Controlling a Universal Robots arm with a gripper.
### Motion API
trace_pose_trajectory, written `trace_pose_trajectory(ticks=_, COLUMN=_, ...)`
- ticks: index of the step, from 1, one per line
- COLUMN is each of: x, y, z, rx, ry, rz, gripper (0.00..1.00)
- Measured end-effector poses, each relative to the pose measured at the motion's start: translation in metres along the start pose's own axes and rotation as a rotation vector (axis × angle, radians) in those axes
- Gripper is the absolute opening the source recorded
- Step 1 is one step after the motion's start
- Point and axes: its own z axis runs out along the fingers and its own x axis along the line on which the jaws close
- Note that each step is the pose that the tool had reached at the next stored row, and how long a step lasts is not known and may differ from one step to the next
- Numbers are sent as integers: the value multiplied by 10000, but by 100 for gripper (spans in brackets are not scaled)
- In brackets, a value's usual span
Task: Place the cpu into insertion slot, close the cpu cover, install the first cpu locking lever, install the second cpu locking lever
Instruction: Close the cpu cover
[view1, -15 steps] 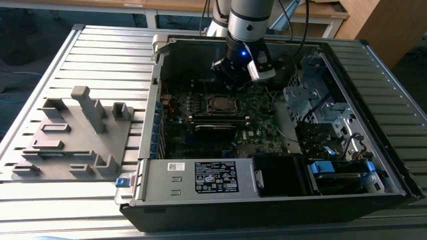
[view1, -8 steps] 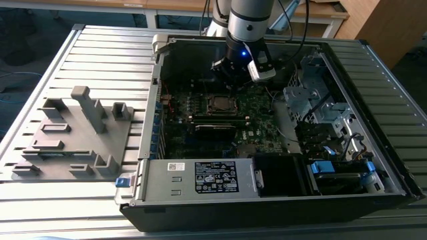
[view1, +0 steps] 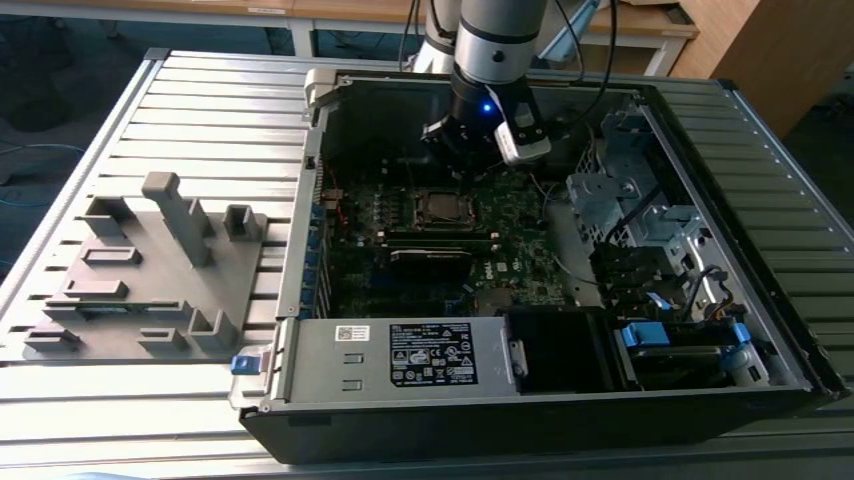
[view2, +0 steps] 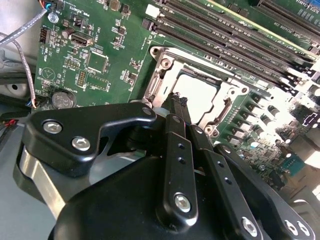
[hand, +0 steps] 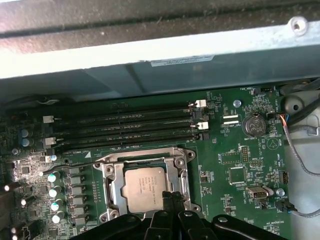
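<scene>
Open PC case on slatted desk. In the exterior view a grey fixture sits at the case's 9 o'clock. Arm reaches down into the case. Hand has its fingers pressed together, tips at the edge of the insertion slot; contact can't be told. In the exterior view the hand is at the slot's 1 o'clock. The cpu lies flat in the slot, with the cpu cover down around it and the chip top showing through the window. Memory slots run just beside the slot on the motherboard.

Print on the power supply label is illegible.
</scene>
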Motion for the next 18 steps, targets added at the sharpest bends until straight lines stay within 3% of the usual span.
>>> trace_pose_trajectory(ticks=18, x=191, y=-24, z=70, rx=-1, ry=-22, rz=-6, gripper=11)
